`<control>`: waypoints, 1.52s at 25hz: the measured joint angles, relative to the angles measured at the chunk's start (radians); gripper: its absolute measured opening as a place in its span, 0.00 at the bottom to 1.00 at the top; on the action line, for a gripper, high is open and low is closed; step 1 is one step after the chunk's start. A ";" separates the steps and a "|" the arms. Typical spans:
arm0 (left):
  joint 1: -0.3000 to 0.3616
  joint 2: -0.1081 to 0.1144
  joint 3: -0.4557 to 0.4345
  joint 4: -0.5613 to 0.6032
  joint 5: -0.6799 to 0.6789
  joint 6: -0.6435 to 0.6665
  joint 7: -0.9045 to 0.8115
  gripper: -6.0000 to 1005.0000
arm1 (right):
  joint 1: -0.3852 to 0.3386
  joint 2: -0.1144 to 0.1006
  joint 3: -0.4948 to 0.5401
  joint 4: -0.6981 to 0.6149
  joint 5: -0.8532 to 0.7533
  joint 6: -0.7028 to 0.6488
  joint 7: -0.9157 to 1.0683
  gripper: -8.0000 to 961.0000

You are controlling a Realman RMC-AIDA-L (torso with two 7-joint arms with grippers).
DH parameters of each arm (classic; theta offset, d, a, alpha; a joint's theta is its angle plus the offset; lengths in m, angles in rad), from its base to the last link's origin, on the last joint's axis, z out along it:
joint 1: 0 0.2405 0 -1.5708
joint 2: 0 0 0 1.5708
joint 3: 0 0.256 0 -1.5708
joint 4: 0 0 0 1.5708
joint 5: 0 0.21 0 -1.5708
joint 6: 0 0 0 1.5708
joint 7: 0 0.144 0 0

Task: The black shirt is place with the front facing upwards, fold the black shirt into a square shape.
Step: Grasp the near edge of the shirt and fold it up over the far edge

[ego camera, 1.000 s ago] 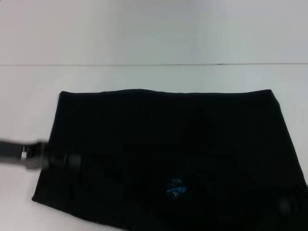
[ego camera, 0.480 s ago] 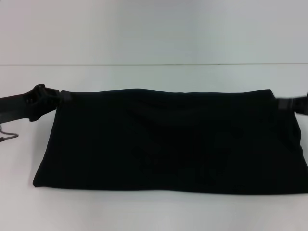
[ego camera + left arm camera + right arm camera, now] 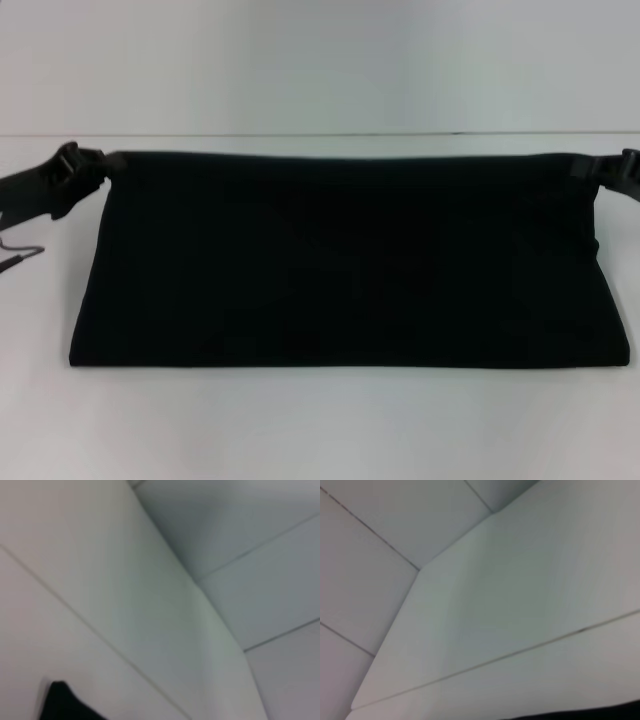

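The black shirt [image 3: 340,260] lies as a wide band on the white table [image 3: 320,430], strung between the 2 grippers: the left gripper [image 3: 100,163] is pinched on 1 far corner and the right gripper [image 3: 590,166] on the other, each just outside the cloth's end. To my eye the fold is mid-way, with the far edge held taut. It would go best if both corners travel level and together, keeping the edge straight so the layers land square without bunching between the grippers.
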 joint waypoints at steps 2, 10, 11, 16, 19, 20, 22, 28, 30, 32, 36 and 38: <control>-0.006 -0.005 0.001 -0.001 -0.027 -0.020 0.013 0.03 | 0.006 0.005 0.000 0.002 0.007 0.025 -0.005 0.07; -0.041 -0.056 0.010 -0.004 -0.073 -0.139 0.088 0.03 | 0.042 0.065 0.000 0.005 0.019 0.181 -0.076 0.07; -0.044 -0.061 0.011 -0.004 -0.073 -0.155 0.094 0.03 | 0.046 0.071 -0.002 0.007 0.020 0.206 -0.085 0.07; -0.061 -0.089 0.011 -0.013 -0.081 -0.251 0.141 0.03 | 0.068 0.098 -0.012 0.037 0.020 0.325 -0.153 0.07; -0.073 -0.109 0.009 -0.026 -0.097 -0.320 0.171 0.03 | 0.082 0.109 -0.012 0.055 0.021 0.387 -0.197 0.07; -0.078 -0.117 0.009 -0.030 -0.109 -0.344 0.192 0.03 | 0.086 0.113 -0.012 0.060 0.021 0.403 -0.212 0.07; -0.086 -0.131 0.009 -0.041 -0.144 -0.383 0.263 0.03 | 0.095 0.123 -0.012 0.067 0.022 0.441 -0.246 0.07; -0.104 -0.158 0.009 -0.054 -0.216 -0.459 0.370 0.12 | 0.106 0.141 -0.011 0.070 0.023 0.531 -0.284 0.22; -0.102 -0.158 0.009 -0.056 -0.223 -0.467 0.371 0.20 | 0.105 0.142 -0.011 0.076 0.038 0.552 -0.287 0.28; -0.097 -0.158 0.008 -0.057 -0.227 -0.472 0.371 0.27 | 0.098 0.143 -0.015 0.083 0.071 0.561 -0.307 0.36; -0.079 -0.158 0.006 -0.057 -0.227 -0.472 0.368 0.44 | 0.083 0.144 -0.017 0.101 0.151 0.552 -0.368 0.56; -0.071 -0.156 0.009 -0.060 -0.227 -0.451 0.366 0.54 | 0.082 0.143 -0.018 0.105 0.160 0.551 -0.369 0.58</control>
